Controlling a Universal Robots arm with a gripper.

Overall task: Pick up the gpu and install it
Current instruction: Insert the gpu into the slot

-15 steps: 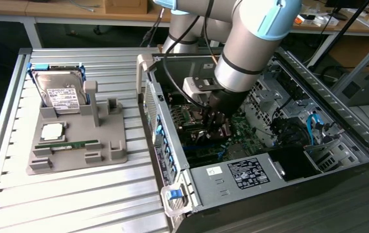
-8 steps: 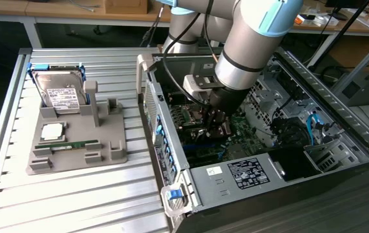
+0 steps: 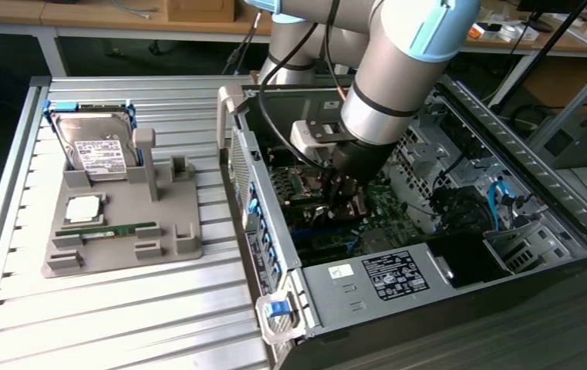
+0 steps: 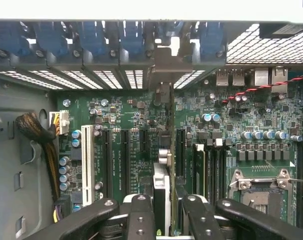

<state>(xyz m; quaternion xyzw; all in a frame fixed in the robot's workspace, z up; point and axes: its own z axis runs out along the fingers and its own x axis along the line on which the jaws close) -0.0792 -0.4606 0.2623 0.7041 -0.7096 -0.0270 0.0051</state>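
Tool sits low inside the open computer case, fingers clamped on the gpu. Card stands on edge over the motherboard, its bracket end toward the rear slot covers; hard drive rests in the grey holder on the worktop

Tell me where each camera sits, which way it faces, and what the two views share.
Exterior view: off the arm, high up, looking down on the slatted table, the grey parts holder and the open computer case; the arm reaches inside.
Wrist view: on the wrist, facing the motherboard; the gripper holds the gpu edge-on.
Shared: motherboard, case interior, gripper.
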